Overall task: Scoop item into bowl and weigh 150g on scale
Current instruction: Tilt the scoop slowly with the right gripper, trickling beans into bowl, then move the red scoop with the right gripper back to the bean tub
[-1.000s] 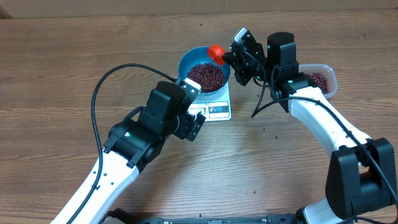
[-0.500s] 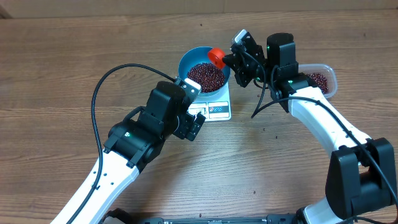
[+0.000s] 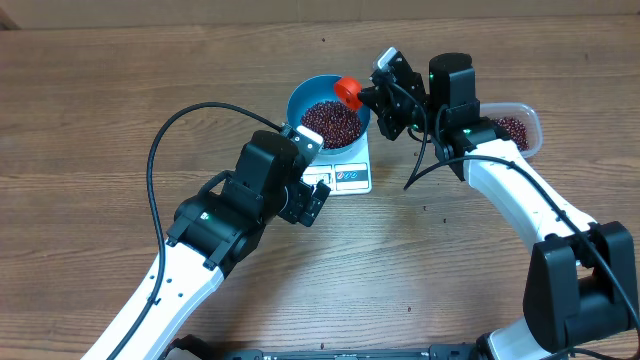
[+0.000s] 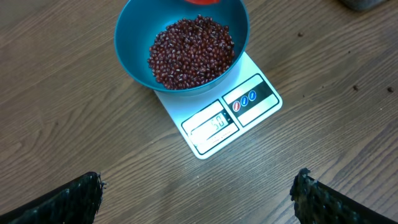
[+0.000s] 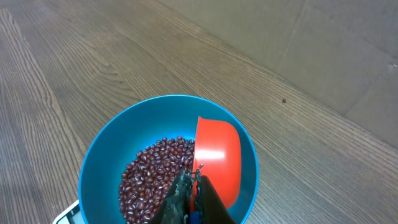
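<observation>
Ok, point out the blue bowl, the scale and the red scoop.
blue bowl [image 4: 132,37], left wrist view, bare inner wall on its left side.
scale [image 4: 214,123], left wrist view, its display window.
red scoop [image 5: 217,155], right wrist view, the cup's rounded outer side.

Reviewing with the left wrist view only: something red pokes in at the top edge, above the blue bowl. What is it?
Observer: An orange-red scoop, tipped on its side over the bowl; the right gripper is shut on it.
Operator: Where are the beans coming from?
Observer: A clear tub, to the right of the bowl in the overhead view, with beans in it.
</observation>
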